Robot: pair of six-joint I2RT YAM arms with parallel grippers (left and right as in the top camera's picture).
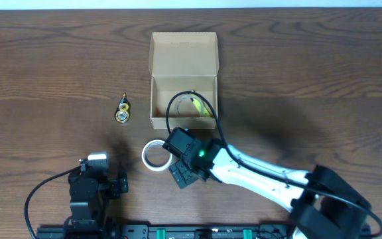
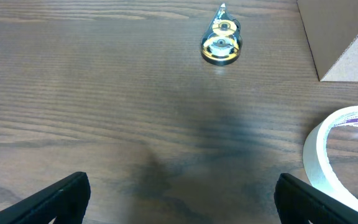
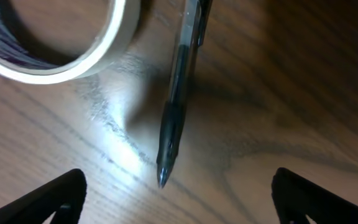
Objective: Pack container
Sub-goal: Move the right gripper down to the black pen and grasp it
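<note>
The container (image 1: pixel 183 79) is an open brown cardboard box with its flap lid standing up at the back; a yellow item (image 1: pixel 201 106) lies inside. Its corner shows in the left wrist view (image 2: pixel 344 37). My right gripper (image 1: pixel 183 169) hangs just in front of the box. In the right wrist view it is open (image 3: pixel 179 202), with a dark pen (image 3: pixel 178 93) lying on the table between its fingers, tip toward me. My left gripper (image 1: pixel 101 174) is open and empty (image 2: pixel 182 202) near the front left.
A white tape roll (image 1: pixel 154 156) lies left of the right gripper and shows in both wrist views (image 3: pixel 55 43) (image 2: pixel 328 162). A small yellow correction-tape dispenser (image 1: pixel 123 109) (image 2: pixel 221 43) lies left of the box.
</note>
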